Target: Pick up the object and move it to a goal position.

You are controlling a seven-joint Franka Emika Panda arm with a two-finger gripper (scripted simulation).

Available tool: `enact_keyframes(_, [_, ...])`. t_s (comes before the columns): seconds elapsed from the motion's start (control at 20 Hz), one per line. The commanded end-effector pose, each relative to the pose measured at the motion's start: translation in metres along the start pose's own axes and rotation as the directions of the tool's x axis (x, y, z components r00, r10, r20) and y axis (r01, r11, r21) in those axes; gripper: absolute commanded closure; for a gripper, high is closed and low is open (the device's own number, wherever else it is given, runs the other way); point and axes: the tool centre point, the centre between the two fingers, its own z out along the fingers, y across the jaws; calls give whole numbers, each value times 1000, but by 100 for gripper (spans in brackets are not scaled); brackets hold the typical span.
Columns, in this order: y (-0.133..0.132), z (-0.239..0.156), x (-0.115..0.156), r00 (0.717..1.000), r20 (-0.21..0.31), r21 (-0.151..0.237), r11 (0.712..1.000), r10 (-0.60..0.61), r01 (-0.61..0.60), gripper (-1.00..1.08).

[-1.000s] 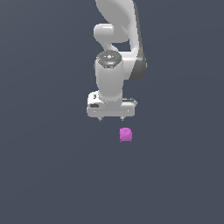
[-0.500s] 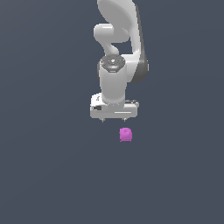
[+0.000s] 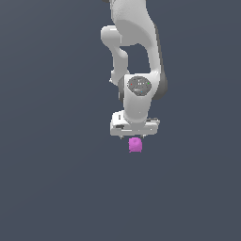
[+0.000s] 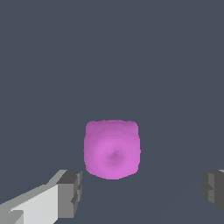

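Observation:
The object [image 3: 135,144] is a small magenta-pink rounded lump lying on the dark grey floor. In the exterior view my white gripper [image 3: 135,135] hangs directly over it, its hand just above the lump's top. The wrist view shows the object [image 4: 112,149] from above, ahead of the line between my two fingers. One grey finger pad [image 4: 70,192] and the other [image 4: 214,186] stand far apart, wider than the lump. The gripper [image 4: 142,190] is open and touches nothing.
The plain dark grey floor [image 3: 56,188] stretches in every direction. The white arm [image 3: 136,56] rises straight up behind the gripper. No other objects show.
The gripper has moved toward the exterior view's right and downward, from beside the object to directly above it. The object has not moved.

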Motion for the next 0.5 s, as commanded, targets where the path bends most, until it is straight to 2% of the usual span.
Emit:
enact_keyframes(0.0, [-10,11,2,1000,-2,-3,1000,-4,4,-92])
enact_keyframes(0.45, [-19,22,2,1000,-1,-5,1000,-10,10,-92])
